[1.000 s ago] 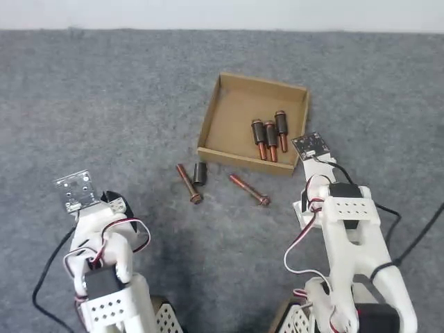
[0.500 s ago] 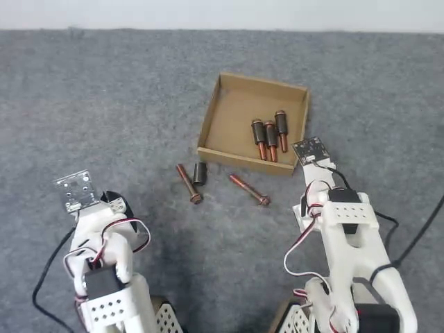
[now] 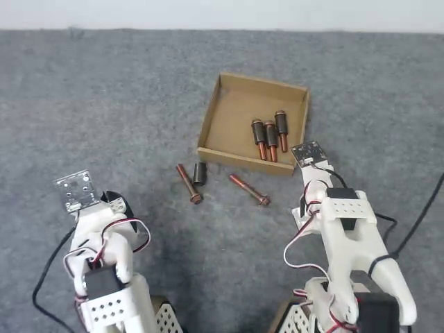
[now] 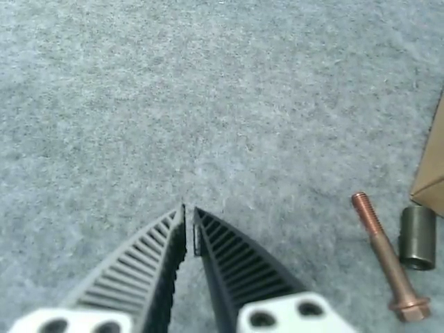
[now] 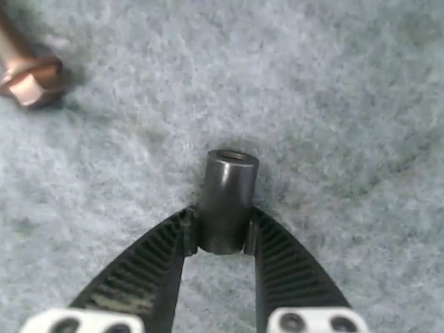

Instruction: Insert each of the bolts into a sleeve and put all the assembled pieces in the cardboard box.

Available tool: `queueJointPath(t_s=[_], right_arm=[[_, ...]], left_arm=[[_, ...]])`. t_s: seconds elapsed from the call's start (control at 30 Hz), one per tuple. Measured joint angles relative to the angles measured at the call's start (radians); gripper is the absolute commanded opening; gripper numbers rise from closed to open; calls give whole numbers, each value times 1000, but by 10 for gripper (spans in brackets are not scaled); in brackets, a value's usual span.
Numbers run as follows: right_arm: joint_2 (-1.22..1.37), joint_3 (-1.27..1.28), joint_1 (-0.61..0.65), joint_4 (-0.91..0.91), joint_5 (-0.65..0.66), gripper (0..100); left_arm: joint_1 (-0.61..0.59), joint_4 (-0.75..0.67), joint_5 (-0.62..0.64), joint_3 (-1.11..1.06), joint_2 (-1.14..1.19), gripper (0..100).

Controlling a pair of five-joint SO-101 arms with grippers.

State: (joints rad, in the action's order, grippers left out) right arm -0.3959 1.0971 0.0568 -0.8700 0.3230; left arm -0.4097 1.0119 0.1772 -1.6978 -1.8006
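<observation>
My right gripper (image 5: 222, 222) straddles the sleeve (image 5: 229, 184), bore pointing away from my fingers, a bolt (image 5: 28, 75) lying close by; my left gripper (image 4: 189, 211) is closed on nothing.

We take this for a small robotics lab bench: the left arm (image 3: 104, 229) and right arm (image 3: 354, 243), white plastic with loose wires, stand on a grey felt mat (image 3: 104, 90) before a bare white wall (image 3: 222, 14).

counts | cardboard box (image 3: 209, 114): 1 | assembled pieces: 3 – left piece (image 3: 259, 139), middle piece (image 3: 271, 141), right piece (image 3: 281, 130) | bare bolts: 2 – left bolt (image 3: 188, 183), right bolt (image 3: 250, 189) | empty sleeves: 2 – worktop sleeve (image 3: 200, 173), sleeve between the right jaws | end effectors: 2 – left end effector (image 4: 189, 218), right end effector (image 5: 220, 223)
</observation>
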Motion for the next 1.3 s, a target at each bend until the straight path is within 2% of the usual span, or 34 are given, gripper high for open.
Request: queueJointPath(t_s=[0.17, 0.5, 0.7, 0.87, 1.1, 1.3], right_arm=[[0, 0, 0, 8, 0, 9], [0, 0, -8, 14, 0, 7], [-26, 2, -132, 3, -23, 7], [-29, 2, -198, 3, -31, 7], [-29, 2, -204, 15, -31, 7], [-29, 2, -204, 15, -31, 7]], left_arm=[[0, 0, 0, 0, 0, 14], [0, 0, 0, 0, 0, 14], [2, 0, 0, 0, 0, 13], [81, 9, -5, 0, 0, 13], [218, 161, -118, 103, 0, 13], [252, 239, -172, 229, 0, 13]])
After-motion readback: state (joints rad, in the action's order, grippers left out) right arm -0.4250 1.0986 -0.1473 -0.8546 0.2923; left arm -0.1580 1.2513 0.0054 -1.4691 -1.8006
